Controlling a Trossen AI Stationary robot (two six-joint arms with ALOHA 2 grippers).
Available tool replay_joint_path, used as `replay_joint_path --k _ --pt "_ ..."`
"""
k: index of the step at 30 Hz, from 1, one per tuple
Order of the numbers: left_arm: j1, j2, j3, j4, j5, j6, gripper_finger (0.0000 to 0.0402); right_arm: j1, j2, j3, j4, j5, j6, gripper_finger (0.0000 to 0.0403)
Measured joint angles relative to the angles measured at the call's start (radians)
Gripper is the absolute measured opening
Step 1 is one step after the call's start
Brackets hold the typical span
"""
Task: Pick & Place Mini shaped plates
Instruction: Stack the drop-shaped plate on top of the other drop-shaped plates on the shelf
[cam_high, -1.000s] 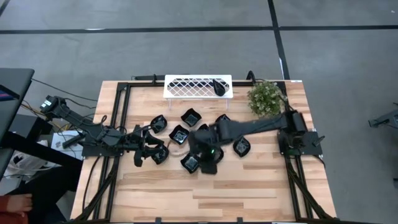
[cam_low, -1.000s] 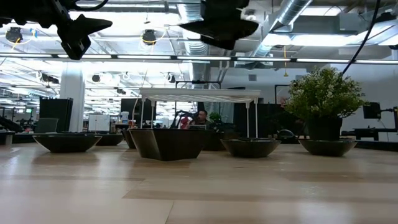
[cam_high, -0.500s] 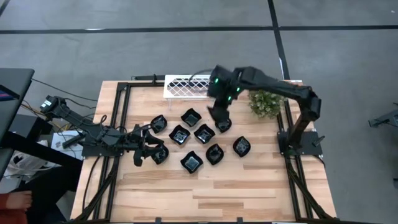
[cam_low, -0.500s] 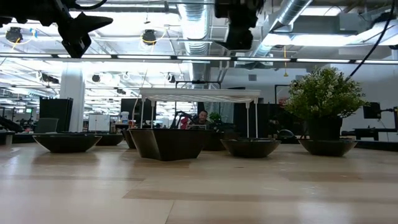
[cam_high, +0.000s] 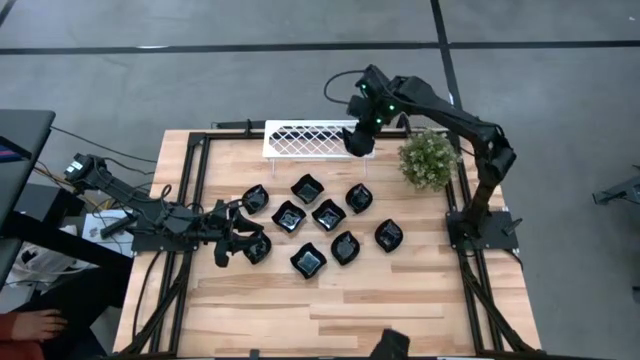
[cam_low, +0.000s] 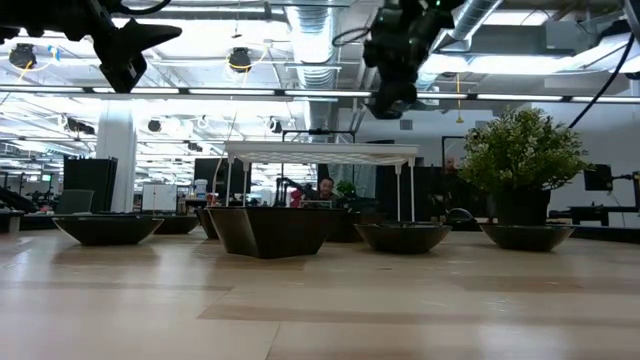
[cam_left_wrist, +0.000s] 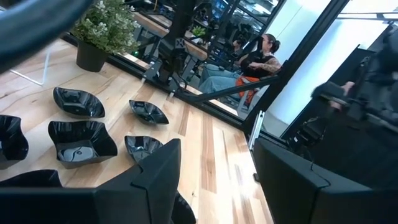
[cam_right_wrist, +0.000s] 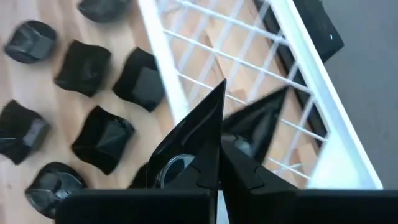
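Several small glossy black mini plates (cam_high: 328, 213) rest on their bases on the wooden table, also seen in the low view (cam_low: 270, 228) and the left wrist view (cam_left_wrist: 81, 138). My right gripper (cam_high: 358, 140) hangs above the right end of the white lattice tray (cam_high: 300, 140), shut on one black plate (cam_right_wrist: 186, 149). Another dark plate (cam_right_wrist: 264, 115) lies on the lattice below it. My left gripper (cam_high: 240, 238) hovers open at the left of the group, beside the nearest plate (cam_high: 257, 248), touching nothing. My right gripper pinches the plate between its two shut fingers (cam_right_wrist: 249, 171), which slant down from above. The plate's pointed end (cam_right_wrist: 219, 99) sticks out past the fingertips. The plate is lifted clear, above the tray; which part of its rim is gripped is hidden by the fingers.
A potted plant (cam_high: 428, 160) stands right of the tray at the far right corner. A black frame (cam_high: 195, 170) runs along the table's edges. The near half of the table (cam_high: 330, 310) is bare wood. A person sits in the room beyond the table (cam_left_wrist: 261, 56).
My right gripper, shut on its plate, has swung from over the plates in the middle of the table toward the far edge, rising a little and turning. It now hangs over the tray's right end. The plates on the table have stayed where they were.
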Motion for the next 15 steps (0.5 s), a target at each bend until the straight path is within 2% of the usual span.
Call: replay_joint_path --k 7,15 --pt "0.0 0.0 0.0 0.005 0.0 0.0 0.0205 -0.054 0.056 0.0 0.048 -0.058 -0.026 0.0001" --pt "0.0 0.0 0.0 0.012 0.0 0.0 0.0205 -0.107 0.058 0.0 0.086 -0.114 -0.028 0.0001"
